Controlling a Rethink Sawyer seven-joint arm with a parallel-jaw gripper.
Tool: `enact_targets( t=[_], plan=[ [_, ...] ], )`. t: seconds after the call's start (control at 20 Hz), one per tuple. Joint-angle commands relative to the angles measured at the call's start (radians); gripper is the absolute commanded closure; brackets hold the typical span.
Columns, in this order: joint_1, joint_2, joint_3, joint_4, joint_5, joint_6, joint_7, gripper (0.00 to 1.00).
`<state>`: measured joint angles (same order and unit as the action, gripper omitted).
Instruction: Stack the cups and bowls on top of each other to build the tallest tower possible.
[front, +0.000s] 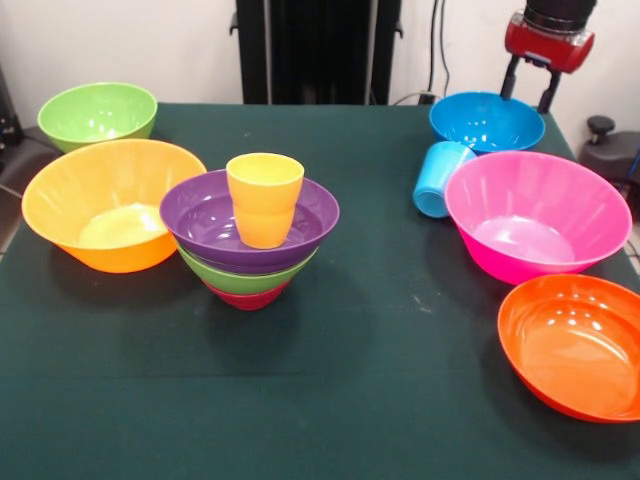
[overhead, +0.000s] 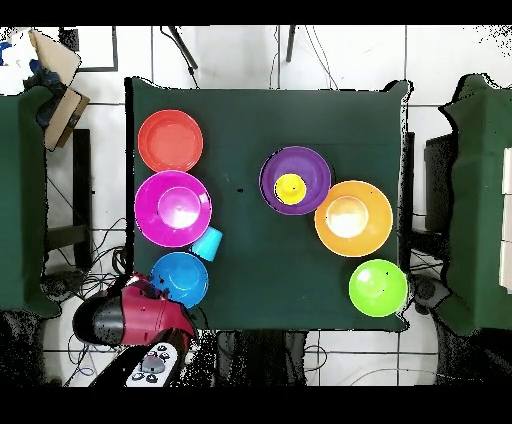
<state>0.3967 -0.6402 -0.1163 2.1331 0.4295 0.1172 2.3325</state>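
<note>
The tower stands left of centre: a small crimson bowl (front: 247, 297) at the bottom, a green bowl (front: 245, 272), a purple bowl (front: 205, 215) and the yellow-orange cup (front: 264, 198) upright inside it. From above it shows as the purple bowl (overhead: 295, 180) with the cup (overhead: 290, 187). The light blue cup (front: 440, 178) lies on its side between the blue bowl (front: 487, 120) and the large pink bowl (front: 535, 215). My gripper (front: 529, 86) hangs open and empty above the blue bowl's far rim, at the table's back right corner.
A second green bowl (front: 97, 113) and the large orange bowl (front: 110, 200) sit left of the tower. The red-orange bowl (front: 575, 345) sits at the front right. In the overhead view the red arm (overhead: 130, 318) is beside the blue bowl (overhead: 180, 278).
</note>
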Motion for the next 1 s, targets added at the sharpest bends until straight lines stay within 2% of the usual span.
enact_targets(
  t=[0.05,0.35,0.7,1.0],
  plan=[
    [-0.034,0.071,0.092,-0.07,-0.02,-0.006,0.101,0.0],
    [-0.077,0.066,0.146,-0.068,-0.027,-0.032,0.097,0.0],
    [-0.011,0.112,0.071,-0.118,-0.004,-0.015,0.115,0.0],
    [-0.065,0.12,0.151,-0.121,-0.019,-0.093,0.125,0.0]
  ],
)
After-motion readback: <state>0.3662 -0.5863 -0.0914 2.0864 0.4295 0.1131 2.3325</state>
